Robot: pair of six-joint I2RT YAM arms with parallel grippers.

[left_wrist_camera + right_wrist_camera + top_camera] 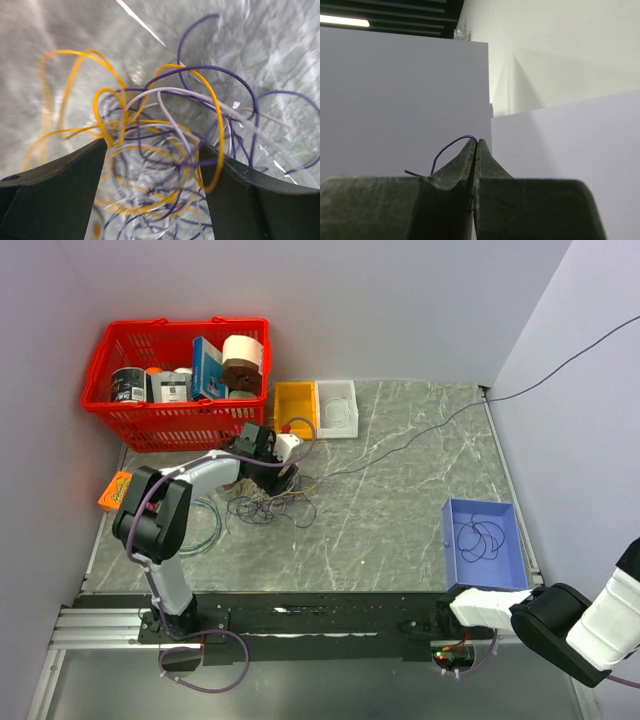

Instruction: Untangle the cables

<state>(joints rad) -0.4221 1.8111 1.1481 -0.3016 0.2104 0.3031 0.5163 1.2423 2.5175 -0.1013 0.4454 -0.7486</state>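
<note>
While one dark cable (480, 540) already lies in the blue tray (448, 532) far right of the red basket (170, 425), the other cables (265, 508) lie tangled just before that basket, beneath the left gripper (152, 145), jaws spread; the right gripper (476, 142) has its jaws pressed together.

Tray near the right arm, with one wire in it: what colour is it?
The tray is periwinkle blue; the top external view shows it best.

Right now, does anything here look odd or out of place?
Yes. The right hand is shut and aimed at a bare wall, yet a thin purple wire curls out of its grip, far from the tangled heap under the open left hand.
</note>
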